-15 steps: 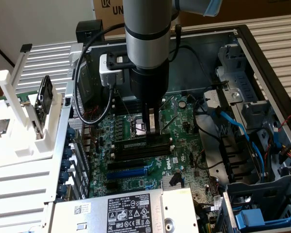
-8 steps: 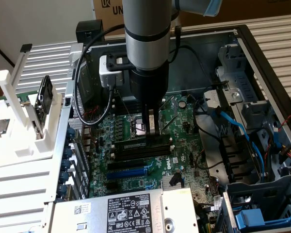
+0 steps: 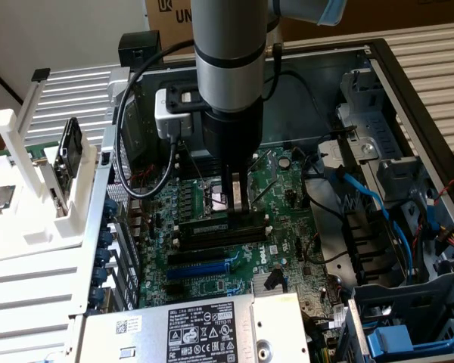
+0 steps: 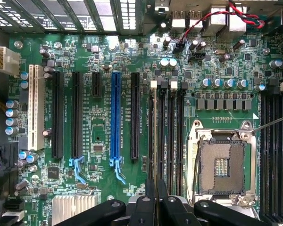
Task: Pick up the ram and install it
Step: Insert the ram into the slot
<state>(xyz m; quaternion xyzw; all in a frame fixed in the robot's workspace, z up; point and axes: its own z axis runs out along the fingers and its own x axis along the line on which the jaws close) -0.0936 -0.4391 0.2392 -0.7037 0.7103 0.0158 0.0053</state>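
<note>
Claw [image 3: 237,210] clenched: fingers [image 4: 151,195] nearly meeting, pinched on a thin dark strip, the ram [image 4: 155,141]. Seen edge-on; chips and face not readable. It runs parallel to the four black memory slots [image 4: 172,136] and sits over them; seated or just above, cannot tell.

Exterior view, clock bearings from the claw.
- 9 o'clock, well apart: white rack [image 3: 30,227] outside the case. In it a dark framed board [image 3: 68,155] stands upright and a square silver chip [image 3: 0,198] lies flat.
- 10 o'clock: black cable [image 3: 125,144] loops below the wrist.
- Open computer case [image 3: 378,68] holds the green motherboard [image 3: 284,189].
- 9 o'clock, just beside the fingers: CPU socket [image 3: 214,198], uncovered.
- 7 o'clock: blue slot [image 3: 204,268].
- 6 o'clock: labelled power supply [image 3: 212,325].
- 3 o'clock: blue cables [image 3: 363,193] near the drive bays [image 3: 386,151], clear of the arm [image 3: 227,60].
</note>
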